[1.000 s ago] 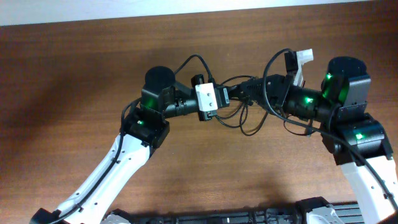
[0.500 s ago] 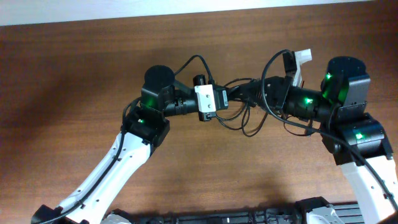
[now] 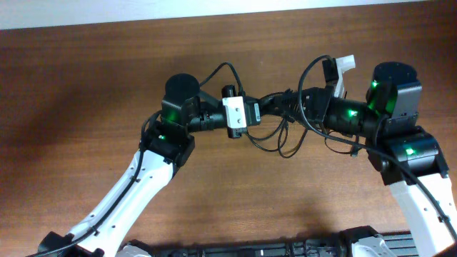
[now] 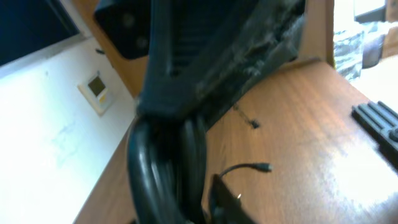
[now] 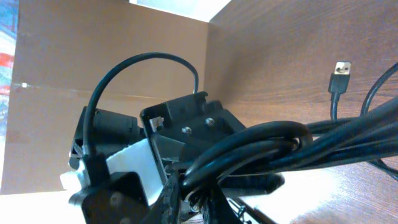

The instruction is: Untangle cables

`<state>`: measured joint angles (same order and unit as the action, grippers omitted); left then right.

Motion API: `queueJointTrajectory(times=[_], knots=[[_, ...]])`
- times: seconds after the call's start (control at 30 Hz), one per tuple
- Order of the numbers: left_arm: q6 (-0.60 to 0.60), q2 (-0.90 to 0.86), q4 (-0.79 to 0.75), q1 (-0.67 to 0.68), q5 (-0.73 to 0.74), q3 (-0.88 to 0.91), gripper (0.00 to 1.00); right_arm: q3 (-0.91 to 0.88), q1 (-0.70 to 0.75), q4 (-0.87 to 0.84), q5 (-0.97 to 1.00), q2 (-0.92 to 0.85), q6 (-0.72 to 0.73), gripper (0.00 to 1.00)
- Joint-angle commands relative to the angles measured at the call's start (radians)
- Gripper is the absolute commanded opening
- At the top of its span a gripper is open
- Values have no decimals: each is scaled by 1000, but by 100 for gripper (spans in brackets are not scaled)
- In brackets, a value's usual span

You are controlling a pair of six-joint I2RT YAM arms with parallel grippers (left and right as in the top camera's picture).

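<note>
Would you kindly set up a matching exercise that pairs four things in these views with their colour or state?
Things:
1. cables
2. USB plug
3. table
4. right gripper

Descriptions:
A. brown wood
B. shut
C. black, bunched in a thick bundle
D. silver metal tip

Pairs: 1-C; 2-D; 3-A; 4-B
</note>
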<state>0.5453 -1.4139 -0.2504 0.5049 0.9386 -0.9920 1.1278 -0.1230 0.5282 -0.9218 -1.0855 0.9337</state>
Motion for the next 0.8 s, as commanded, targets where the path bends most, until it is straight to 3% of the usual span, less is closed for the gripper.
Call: queueJointTrajectory(times=[0.0,0.2,0.33,0.4,0.53,0.67,0.77], knots=[[20,20,-24,18,155,-10,99,1,6,11,69,-23,-89,4],[-69,27,-32,-17,184,-10,99,1,7,19,134,-23,-216,4],[-438,29,-168,-126,179,-10,99,1,7,19,149,-23,-303,4],[-559,29,-207,-163,179,-10,99,1,6,18,148,-23,-303,4],[-869,28,-182,-169,-23,-10,99,1,6,17,136,-22,-303,4],[-901,29,-184,-167,-37,-10,99,1,6,6,102,-22,-354,4],[-901,29,-184,-166,77,-10,99,1,6,6,103,-22,-362,4]])
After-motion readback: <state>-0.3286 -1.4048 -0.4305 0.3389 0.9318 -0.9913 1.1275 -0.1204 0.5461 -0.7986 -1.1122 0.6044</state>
